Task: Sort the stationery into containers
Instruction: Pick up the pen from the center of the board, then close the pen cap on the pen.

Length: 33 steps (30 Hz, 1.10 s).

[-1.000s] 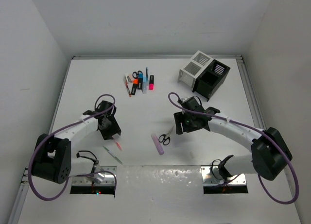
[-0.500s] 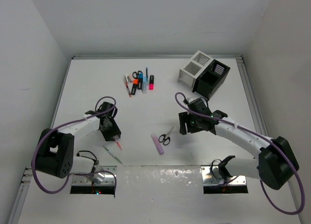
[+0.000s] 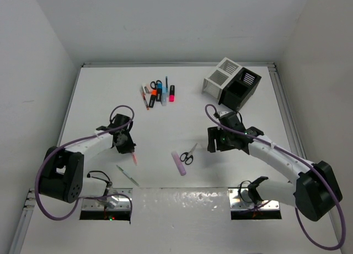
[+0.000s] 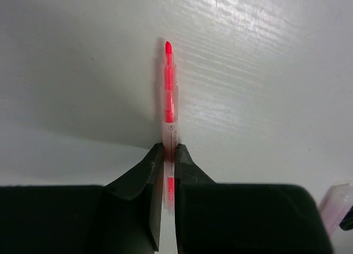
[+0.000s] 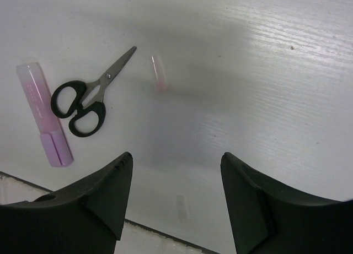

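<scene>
My left gripper (image 3: 127,147) (image 4: 170,152) is shut on a red pen (image 3: 134,158) (image 4: 169,94), gripping its clear barrel; the pen's tip points away over the white table. My right gripper (image 3: 218,141) (image 5: 176,159) stands open and empty, just right of black-handled scissors (image 3: 188,155) (image 5: 88,100) and a lilac bar (image 3: 178,163) (image 5: 45,122). A small pale pink cap (image 5: 159,72) lies near the scissors' tip. A green pen (image 3: 127,176) lies near the left arm. More stationery (image 3: 158,93) is clustered at the back. The white container (image 3: 217,77) and the black container (image 3: 242,90) adjoin at the back right.
White walls close in the table on the left, back and right. A metal strip (image 3: 182,201) runs along the near edge between the arm bases. Purple cables (image 3: 118,112) loop above both arms.
My left gripper has shut on the red pen. The right arm has drifted to the right, away from the scissors, its jaws still open.
</scene>
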Tool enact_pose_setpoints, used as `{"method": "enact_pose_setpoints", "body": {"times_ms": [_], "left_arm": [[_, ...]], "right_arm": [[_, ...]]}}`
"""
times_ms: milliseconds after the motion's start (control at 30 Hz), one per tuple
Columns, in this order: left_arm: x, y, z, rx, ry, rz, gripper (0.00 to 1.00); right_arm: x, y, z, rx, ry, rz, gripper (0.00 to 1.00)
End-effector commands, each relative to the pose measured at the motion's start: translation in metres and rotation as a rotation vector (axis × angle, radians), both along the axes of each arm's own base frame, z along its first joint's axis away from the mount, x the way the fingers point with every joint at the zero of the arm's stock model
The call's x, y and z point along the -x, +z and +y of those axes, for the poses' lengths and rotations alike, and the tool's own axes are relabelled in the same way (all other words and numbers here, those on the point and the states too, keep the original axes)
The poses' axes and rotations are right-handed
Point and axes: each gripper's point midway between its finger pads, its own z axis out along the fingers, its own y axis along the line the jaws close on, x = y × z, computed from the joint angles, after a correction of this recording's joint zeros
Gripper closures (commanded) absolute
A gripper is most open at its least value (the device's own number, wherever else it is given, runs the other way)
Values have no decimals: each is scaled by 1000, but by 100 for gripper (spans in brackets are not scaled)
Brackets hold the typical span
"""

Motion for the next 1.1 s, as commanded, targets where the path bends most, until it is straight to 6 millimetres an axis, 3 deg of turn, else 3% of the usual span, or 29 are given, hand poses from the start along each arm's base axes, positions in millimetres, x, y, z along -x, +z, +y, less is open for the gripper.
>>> {"method": "enact_pose_setpoints", "body": {"times_ms": [0,133,233,333,367,467,500,533,700,833,1067], "left_arm": [[-26,18,13,-84,-48,-94,100],[-51,44,10,-106,-112,-179,100],[-75,76,6,-144,-190,-287,100],[-101,120,-4,-181,-320,-459,100],[-110,137,-14,-175,-363,-540,100],[-118,192,-26,-231,-485,-789,100],[-113,190,-27,-246,-517,-818,100],[-109,215,-32,-266,-568,-930,100],[-75,237,-55,-217,-729,-1094,100],[-58,229,-69,-159,-819,-1110,100],[-55,232,-65,-193,-820,-1125,100]], "right_arm": [[-8,10,2,-28,4,-46,36],[-11,14,0,-46,-2,-46,36],[-18,20,-1,-61,-4,-45,40],[-29,29,-3,-68,-5,-55,49],[-35,34,-4,-71,-10,-68,56],[-47,36,-8,-51,-8,-74,67],[-48,31,-8,-35,0,-54,70],[-49,29,-9,-22,5,-41,70],[-55,11,3,-2,82,6,62],[-56,-7,29,35,207,24,54],[-53,-35,39,81,299,77,57]]}}
